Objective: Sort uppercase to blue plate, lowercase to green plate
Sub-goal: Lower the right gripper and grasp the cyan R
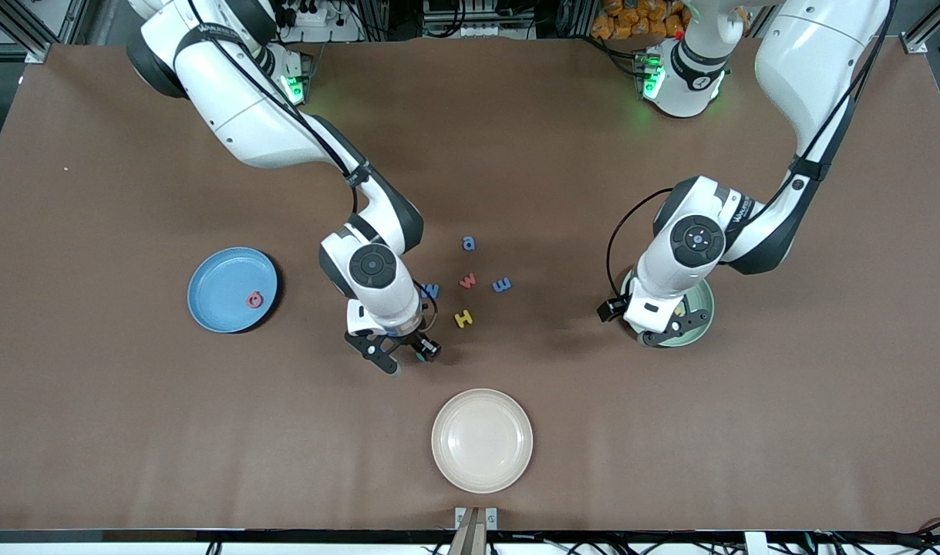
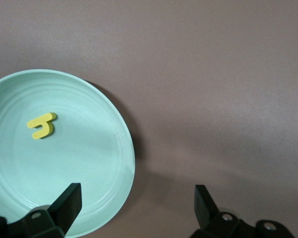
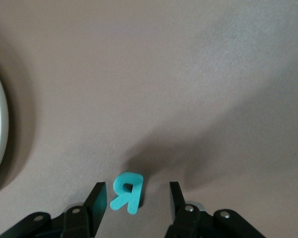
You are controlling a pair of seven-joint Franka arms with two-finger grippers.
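A: Teal foam R (image 3: 126, 193) lies flat on the matte brown table cover (image 1: 130, 432), right between the right gripper (image 3: 134, 203) fingers, which stand part open around it w/ gaps on both sides; no grip yet. In the front view that gripper sits low over the table, close to the camera-side of the letter cluster.

B: Risk?

A: The R isn't centred, it's closer to 1 finger. If the jaws close like that, I'd guess the near finger shoves it 1st and the light foam skids or tips up on edge. Thin piece too, so a pinch set too high could slip off the top.

B: And the left?

A: Left gripper (image 2: 134, 208) waits wide open, holding nothing, over the rim of the pale mint-green ridged plastic plate (image 2: 109, 148). Small yellow foam h (image 2: 41, 125) already lies in it.

B: Rest of the sort?

A: Round medium-blue plate (image 1: 215, 293) at the right arm's end holds the red round foam letter (image 1: 254, 299). Still loose mid-table: blue W (image 1: 430, 290), red w (image 1: 467, 280), blue m (image 1: 502, 284), blue a (image 1: 469, 243), yellow H (image 1: 463, 318). All small, soft-edged, matte. The glossy cream-white plate (image 1: 482, 440) nearest the camera isn't in the job.
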